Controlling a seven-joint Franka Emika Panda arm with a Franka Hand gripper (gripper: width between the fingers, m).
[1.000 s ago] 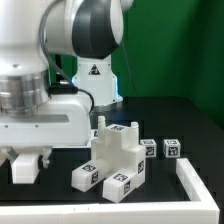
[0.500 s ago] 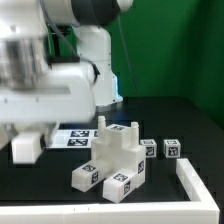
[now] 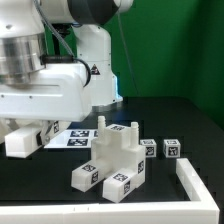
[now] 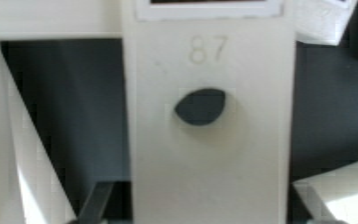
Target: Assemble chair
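A flat white chair piece (image 4: 202, 150) with a round dark hole and an embossed number fills the wrist view. It runs lengthwise between my fingers (image 4: 332, 200), and my gripper (image 4: 208, 205) is shut on it. In the exterior view my gripper (image 3: 24, 140) hangs low at the exterior view's left, above the black table, and the held piece is hard to tell from the fingers there. A cluster of white tagged chair blocks (image 3: 115, 162) stands in the middle. Two small tagged cubes lie to its right.
The marker board (image 3: 75, 137) lies flat behind the cluster, between it and my gripper. A raised white rim (image 3: 195, 183) borders the table at the exterior view's front right. The robot's base (image 3: 95, 70) stands at the back.
My gripper has risen and the arm has swung, uncovering the marker board. The chair blocks on the table have not moved.
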